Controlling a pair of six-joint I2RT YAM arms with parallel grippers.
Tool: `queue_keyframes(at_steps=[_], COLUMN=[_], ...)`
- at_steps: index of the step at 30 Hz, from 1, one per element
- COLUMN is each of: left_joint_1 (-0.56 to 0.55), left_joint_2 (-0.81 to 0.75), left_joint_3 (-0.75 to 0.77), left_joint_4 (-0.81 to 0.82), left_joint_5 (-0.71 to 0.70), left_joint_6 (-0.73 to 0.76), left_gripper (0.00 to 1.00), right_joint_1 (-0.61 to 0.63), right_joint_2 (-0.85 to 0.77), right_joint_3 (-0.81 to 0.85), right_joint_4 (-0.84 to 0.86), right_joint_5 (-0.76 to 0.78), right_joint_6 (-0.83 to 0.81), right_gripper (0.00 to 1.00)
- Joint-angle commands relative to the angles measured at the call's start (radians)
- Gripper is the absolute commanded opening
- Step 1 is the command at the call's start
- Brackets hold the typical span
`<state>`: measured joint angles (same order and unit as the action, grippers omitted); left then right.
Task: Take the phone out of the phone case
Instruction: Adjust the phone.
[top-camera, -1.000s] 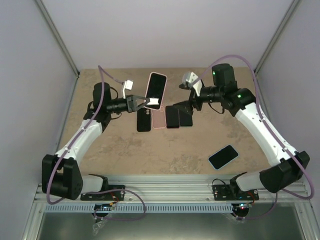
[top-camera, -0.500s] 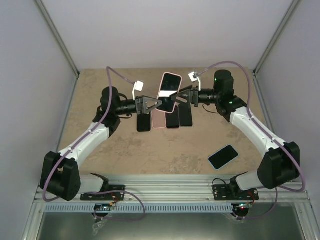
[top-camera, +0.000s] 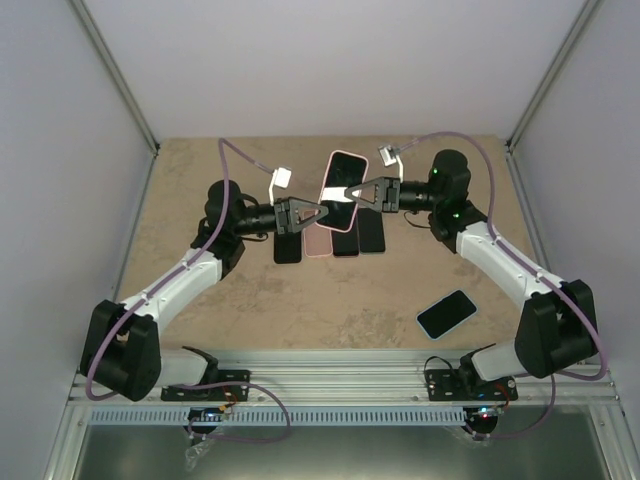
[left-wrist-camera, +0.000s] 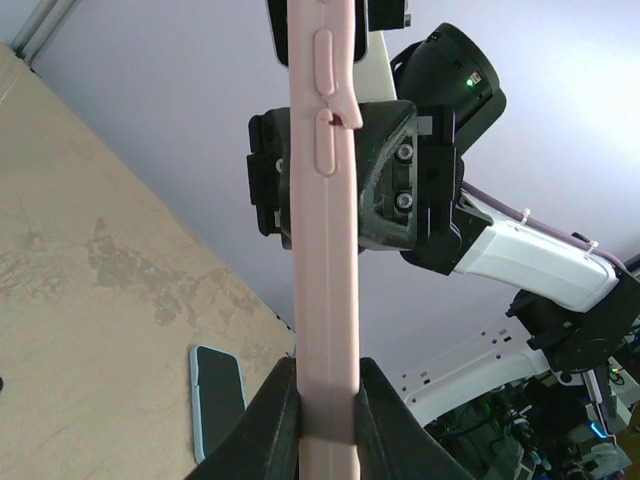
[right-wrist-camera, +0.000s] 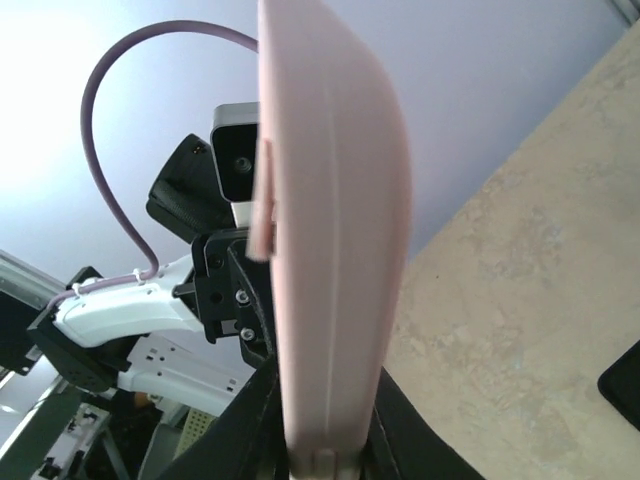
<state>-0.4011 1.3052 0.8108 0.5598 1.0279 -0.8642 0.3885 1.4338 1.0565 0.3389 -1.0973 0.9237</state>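
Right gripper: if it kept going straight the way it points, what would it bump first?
The right gripper is pinching the pink-cased phone. Just past that, it would probably meet the left gripper, facing it from the other side.

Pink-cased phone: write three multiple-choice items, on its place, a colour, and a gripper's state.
1. Where is the pink-cased phone?
A. Flat on the table.
B. Aloft between the left gripper and the right gripper.
C. Behind the left arm.
2. The lone phone lying at near right has what rim colour?
A. Red.
B. Yellow.
C. Light blue.
3. The left gripper is:
A. Wide open.
B. Shut on the pink-cased phone.
C. Out of view.
Answers: B, the top view shows it aloft between them; C, its edge looks pale blue; B, it pinches the case.
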Motion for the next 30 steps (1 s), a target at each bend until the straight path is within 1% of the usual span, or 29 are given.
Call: queue_keyframes(at_steps=[1,4,6,7,8,9,10,11,14,16,20,30], left_joint_1=[-0.004,-0.004,-0.004,-0.004,-0.004,-0.004,-0.003,-0.002,-0.001,0.002,0.002,0.009], left_joint_2=[-0.013,-0.015,-0.023,-0.028,-0.033,-0.036,-0.038,-0.04,-0.05,-0.055,-0.07,-0.061], left_joint_3=[-0.004,-0.005,-0.008,-0.011,-0.012,-0.009,-0.001,0.013,0.053,0.063,0.048,0.033], left_joint_4=[0.064,0.026,-0.018,-0.035,-0.056,-0.079,-0.113,-0.157,-0.293,-0.345,-0.348,-0.304], left_joint_5=[-0.01,-0.012,-0.013,-0.01,-0.007,-0.001,0.011,0.019,0.039,0.057,0.07,0.043], left_joint_6=[0.038,0.059,0.088,0.102,0.116,0.135,0.158,0.208,0.321,0.365,0.379,0.34], left_gripper=[0.0,0.0,0.0,0.04,0.14,0.27,0.35,0.4,0.47,0.48,0.47,0.36], right_joint_1=[-0.006,-0.015,-0.026,-0.03,-0.036,-0.04,-0.044,-0.046,-0.052,-0.055,-0.056,-0.056], right_joint_2=[-0.003,-0.009,-0.017,-0.021,-0.027,-0.031,-0.037,-0.042,-0.057,-0.065,-0.074,-0.093], right_joint_3=[-0.014,-0.02,-0.027,-0.033,-0.042,-0.05,-0.055,-0.059,-0.07,-0.077,-0.088,-0.096], right_joint_4=[0.085,0.089,0.095,0.106,0.123,0.138,0.147,0.153,0.171,0.189,0.224,0.236], right_joint_5=[-0.026,-0.027,-0.027,-0.028,-0.031,-0.034,-0.038,-0.041,-0.056,-0.067,-0.086,-0.108], right_joint_6=[0.059,0.063,0.072,0.081,0.091,0.102,0.108,0.11,0.115,0.12,0.14,0.134], right_gripper=[0.12,0.02,0.01,0.01,0.01,0.01,0.01,0.0,0.0,0.01,0.01,0.01])
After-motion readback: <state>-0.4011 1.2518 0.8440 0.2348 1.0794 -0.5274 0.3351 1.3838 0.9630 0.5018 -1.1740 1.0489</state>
